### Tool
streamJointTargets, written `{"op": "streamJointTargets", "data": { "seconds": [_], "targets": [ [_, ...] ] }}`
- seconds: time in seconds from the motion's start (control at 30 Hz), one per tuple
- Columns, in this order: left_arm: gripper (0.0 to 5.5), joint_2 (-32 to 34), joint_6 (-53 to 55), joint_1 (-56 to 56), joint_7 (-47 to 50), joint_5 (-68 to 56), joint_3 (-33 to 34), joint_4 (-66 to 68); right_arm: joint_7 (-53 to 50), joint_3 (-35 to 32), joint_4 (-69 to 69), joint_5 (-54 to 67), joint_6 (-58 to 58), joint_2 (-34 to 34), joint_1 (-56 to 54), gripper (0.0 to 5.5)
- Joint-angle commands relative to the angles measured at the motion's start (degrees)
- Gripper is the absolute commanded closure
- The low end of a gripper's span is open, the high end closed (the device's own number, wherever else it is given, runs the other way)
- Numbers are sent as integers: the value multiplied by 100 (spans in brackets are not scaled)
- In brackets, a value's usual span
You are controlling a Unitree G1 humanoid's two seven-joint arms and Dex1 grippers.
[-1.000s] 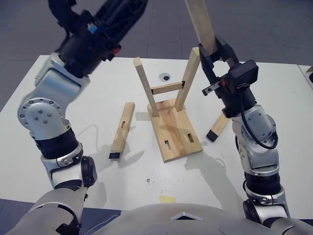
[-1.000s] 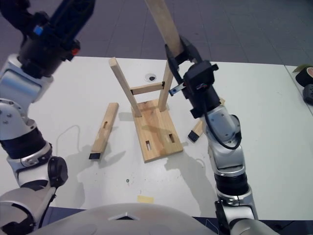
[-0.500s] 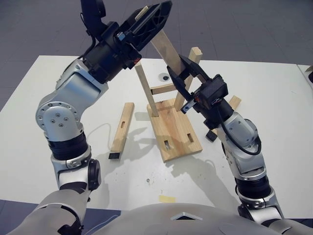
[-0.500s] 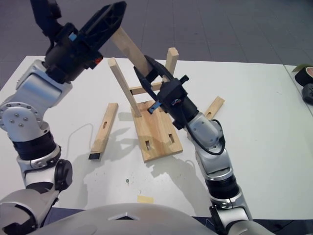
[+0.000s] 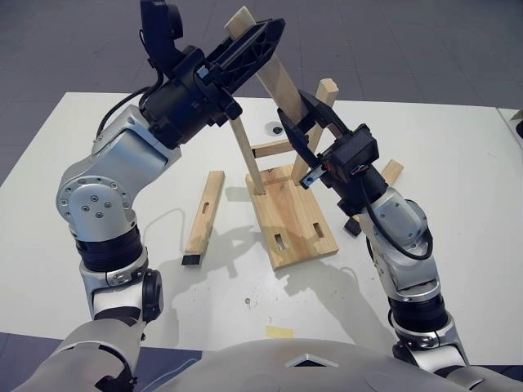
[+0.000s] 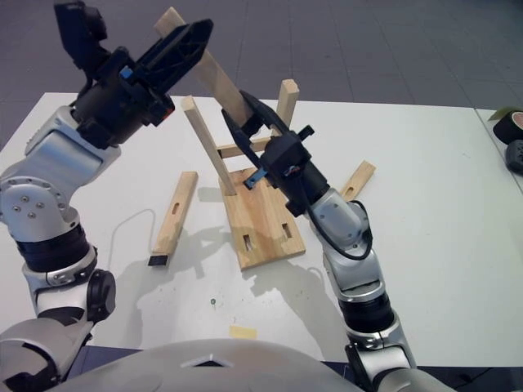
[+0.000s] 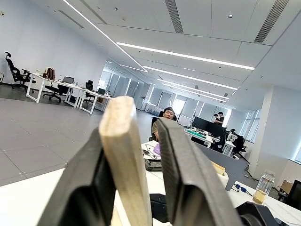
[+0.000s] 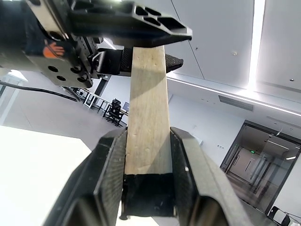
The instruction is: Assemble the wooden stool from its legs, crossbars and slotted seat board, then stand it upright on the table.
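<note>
Holding one stool leg between both pincers

Gripping the raised leg (image 5: 275, 80) well above the counter (image 5: 458, 180), the two pincers share it; the left pincer (image 5: 265, 37) is clamped on its upper end, the right pincer (image 5: 298, 114) is clamped on its lower part, black-capped end seated between the fingers (image 8: 110, 174); the leg slants, upper end toward 11 o'clock, lower end toward 5 o'clock; in the left wrist view the wood (image 7: 124, 160) fills the narrow gap between the dark fingers (image 7: 183, 179).

Below, the slotted seat board (image 5: 294, 224) lies flat on the counter; two legs (image 5: 245, 155) stand tilted in its far slots, joined by a crossbar (image 5: 278, 148); the near pair of slots is open; the raised leg passes above this frame, apart from the board.

At 9 o'clock of the board a loose leg (image 5: 204, 214) lies flat, near but apart; at 3 o'clock another leg (image 6: 357, 178) lies behind the right arm.
</note>
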Motion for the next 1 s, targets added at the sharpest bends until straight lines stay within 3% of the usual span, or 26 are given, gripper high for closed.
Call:
{"op": "streamJointTargets", "data": {
  "seconds": [0.03,0.1,0.17,0.3,0.37,0.47,0.6,0.77,0.9,1.0],
  "targets": [
    [500,307,-113,-263,-178,134,218,152,-24,-82,29,-44,26,10,-6,420],
    [507,408,-174,-312,-293,214,250,143,-72,-119,55,-100,4,13,-9,420],
    [507,558,-269,-386,-348,298,427,176,-144,-193,67,-155,21,14,6,373],
    [507,1099,-614,-552,40,398,1437,697,-278,-431,95,-208,55,-4,123,300],
    [507,1343,-449,-49,625,736,1784,944,-361,-569,72,-232,95,-23,243,265],
    [507,1559,189,1475,1163,1425,1621,743,-455,-880,12,-243,180,-117,464,221],
    [507,939,282,2674,1559,1667,1369,249,-545,-1177,-9,-253,253,-180,734,154],
    [507,7,-195,3125,1725,2015,989,88,-579,-1160,40,-349,247,-178,728,81],
    [507,-283,-458,3426,1623,2422,753,25,-541,-1082,67,-396,230,-170,752,14],
    [507,-336,-649,3666,1453,2720,630,-13,-502,-1101,67,-377,238,-190,771,10]
  ]
}}
